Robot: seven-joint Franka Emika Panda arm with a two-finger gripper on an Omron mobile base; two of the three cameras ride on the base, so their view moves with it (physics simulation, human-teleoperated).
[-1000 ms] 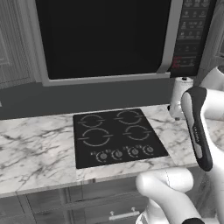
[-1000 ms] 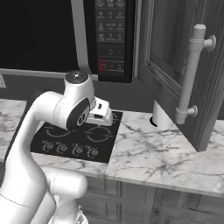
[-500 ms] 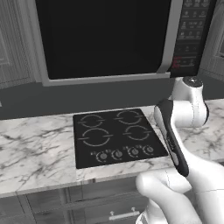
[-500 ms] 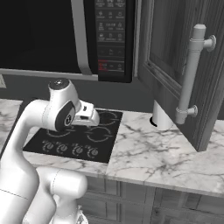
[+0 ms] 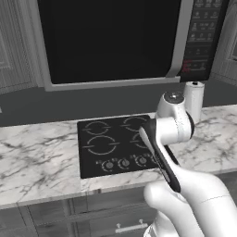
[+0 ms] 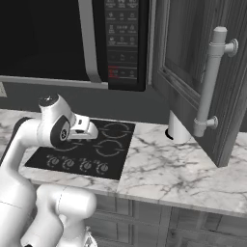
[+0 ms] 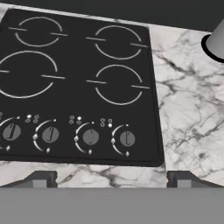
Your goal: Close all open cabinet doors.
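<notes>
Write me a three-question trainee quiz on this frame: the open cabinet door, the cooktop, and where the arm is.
1. True or false: the cabinet door to the right of the microwave is shut.
2. How many control knobs run along the front edge of the cooktop? A) two B) four C) six
3. Fill in: the white cylinder stands on the marble counter, to the ____ of the cooktop.

Key
1. False. It stands swung out toward the camera, its bar handle facing us.
2. B. The hand view shows four.
3. right. It sits below the open door.
</notes>
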